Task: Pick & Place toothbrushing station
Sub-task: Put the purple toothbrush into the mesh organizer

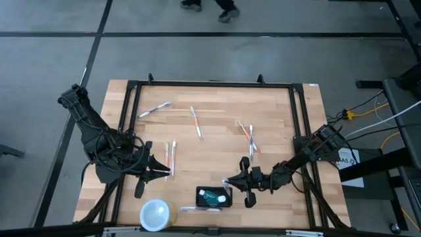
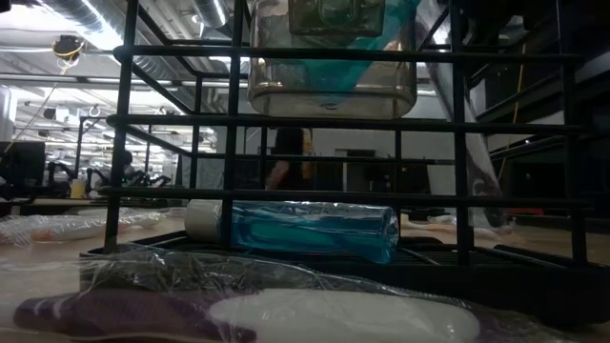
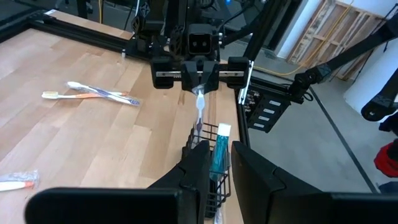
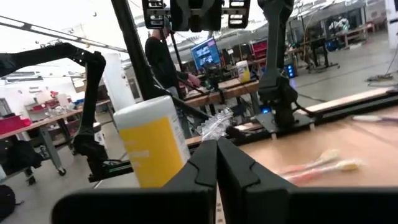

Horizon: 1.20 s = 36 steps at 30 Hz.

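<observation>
Apart from a partly readable white label beside the right arm in the high view, no readable text, labels, brand names, numbers or signs appear in any view; the wrappers, the packaging and the background screens are all too unclear to make out.

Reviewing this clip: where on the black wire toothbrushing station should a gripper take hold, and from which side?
Probably from straight above, clamping one long top rail of the toothbrushing station. It is an open wire rack lying flat near the table's front edge, holding a blue tube; the right gripper already sits at its right end.

Cup point(image 1: 155, 214) and toothbrush point(image 1: 200, 209) crowd the toothbrushing station point(image 1: 214, 197).
</observation>
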Available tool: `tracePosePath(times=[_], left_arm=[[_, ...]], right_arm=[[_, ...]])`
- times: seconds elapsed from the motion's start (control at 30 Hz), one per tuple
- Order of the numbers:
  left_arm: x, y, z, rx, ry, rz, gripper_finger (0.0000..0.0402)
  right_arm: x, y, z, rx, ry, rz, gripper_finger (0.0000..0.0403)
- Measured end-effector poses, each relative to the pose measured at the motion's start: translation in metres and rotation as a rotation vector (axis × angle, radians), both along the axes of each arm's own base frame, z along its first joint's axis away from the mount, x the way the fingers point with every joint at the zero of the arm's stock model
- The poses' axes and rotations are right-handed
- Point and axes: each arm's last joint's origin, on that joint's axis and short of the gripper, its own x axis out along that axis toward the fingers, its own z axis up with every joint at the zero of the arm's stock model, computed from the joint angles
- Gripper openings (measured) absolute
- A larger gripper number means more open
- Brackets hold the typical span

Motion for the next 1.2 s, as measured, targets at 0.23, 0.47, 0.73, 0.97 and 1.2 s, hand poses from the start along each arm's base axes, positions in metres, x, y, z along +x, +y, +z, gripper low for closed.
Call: tracePosePath(times=[0.23, 0.47, 0.73, 0.97, 1.2], left_arm=[[0.0, 0.0, 0.0, -0.002, 0.002, -0.005, 0.0061], [0.0, 0.0, 0.0, -0.012, 0.005, -0.009, 0.0061], [-0.002, -0.002, 0.0, -0.015, 0.005, -0.02, 0.0061], [-0.002, -0.002, 0.0, -0.019, 0.005, -0.017, 0.0061], [-0.002, -0.003, 0.001, -0.031, -0.005, -0.016, 0.0061]], right_arm=[[0.0, -0.001, -0.008, 0.115, 0.032, -0.075, 0.0052], [-0.003, 0.001, -0.009, 0.154, 0.035, -0.132, 0.0131], [-0.005, 0.003, -0.004, 0.192, -0.003, -0.119, 0.0215], [-0.008, 0.004, -0.003, 0.208, 0.002, -0.185, 0.0227], [-0.012, -0.002, 0.047, 0.181, -0.068, -0.346, 0.0216]])
